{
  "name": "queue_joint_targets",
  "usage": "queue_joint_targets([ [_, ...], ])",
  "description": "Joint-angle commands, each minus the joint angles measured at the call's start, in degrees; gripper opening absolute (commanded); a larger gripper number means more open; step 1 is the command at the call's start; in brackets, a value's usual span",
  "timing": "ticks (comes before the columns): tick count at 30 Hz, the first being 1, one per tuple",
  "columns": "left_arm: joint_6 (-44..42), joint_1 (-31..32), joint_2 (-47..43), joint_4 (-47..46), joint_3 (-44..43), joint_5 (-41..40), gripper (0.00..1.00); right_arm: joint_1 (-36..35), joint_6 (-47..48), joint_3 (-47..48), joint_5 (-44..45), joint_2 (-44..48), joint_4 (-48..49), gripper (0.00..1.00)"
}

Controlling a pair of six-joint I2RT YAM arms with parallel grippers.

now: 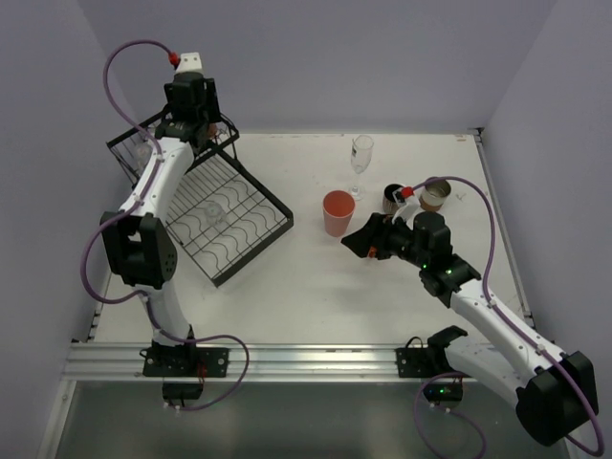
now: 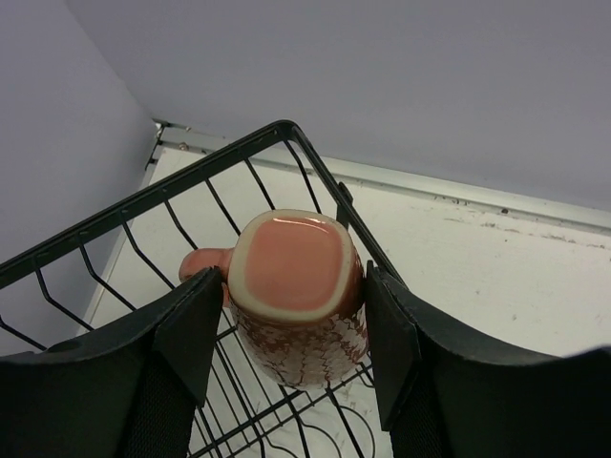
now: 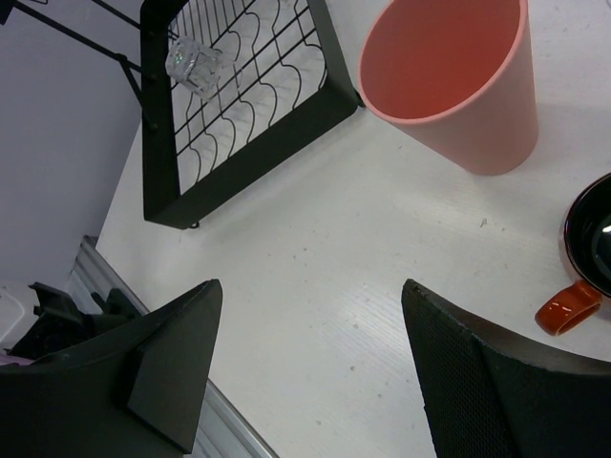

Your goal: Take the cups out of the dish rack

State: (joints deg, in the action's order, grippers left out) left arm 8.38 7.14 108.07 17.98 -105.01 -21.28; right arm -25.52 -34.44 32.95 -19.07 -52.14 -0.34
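left gripper (image 2: 294, 329), seen from its wrist camera: jaws partly closed, one pad pressed against each side of the pink mug (image 2: 291, 272), so the mug is clamped between them. the mug is turned with its flat base toward the camera, its handle pointing to the side of the left-hand finger (image 2: 191, 334). it sits in the raised basket section of the dish rack (image 2: 191, 173), just beside the corner of the black rim wire. right gripper (image 3: 307, 324): jaws spread wide with nothing between them, hanging over bare table (image 1: 316, 296), well apart from the rack. ahead of it a salmon tumbler (image 3: 458, 86) stands upright on the table, just beside the near corner of the rack's flat slotted tray. an orange-red mug (image 3: 587, 258) with a dark inside stands to the right of the tumbler. a clear glass (image 3: 191, 65) lies on the slotted tray. in the top view a clear stemmed glass (image 1: 361, 153) stands upright beyond the tumbler, and a brown cup (image 1: 436, 196) sits near the orange-red mug; whether it is upright or tipped cannot be told.
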Motion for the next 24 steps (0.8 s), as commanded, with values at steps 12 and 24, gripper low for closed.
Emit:
queue_joint_targets([
  [12, -1.97, -0.28, -7.68, -7.68, 6.81, -1.66, 0.30, -0.94, 1.04, 1.07, -0.62, -0.95, 2.27, 0.78],
  [24, 2.16, -0.28, -19.74, -12.61, 27.39, -2.72, 0.29, -1.82, 0.69, -0.08, -0.44, 1.51, 3.06, 0.78],
])
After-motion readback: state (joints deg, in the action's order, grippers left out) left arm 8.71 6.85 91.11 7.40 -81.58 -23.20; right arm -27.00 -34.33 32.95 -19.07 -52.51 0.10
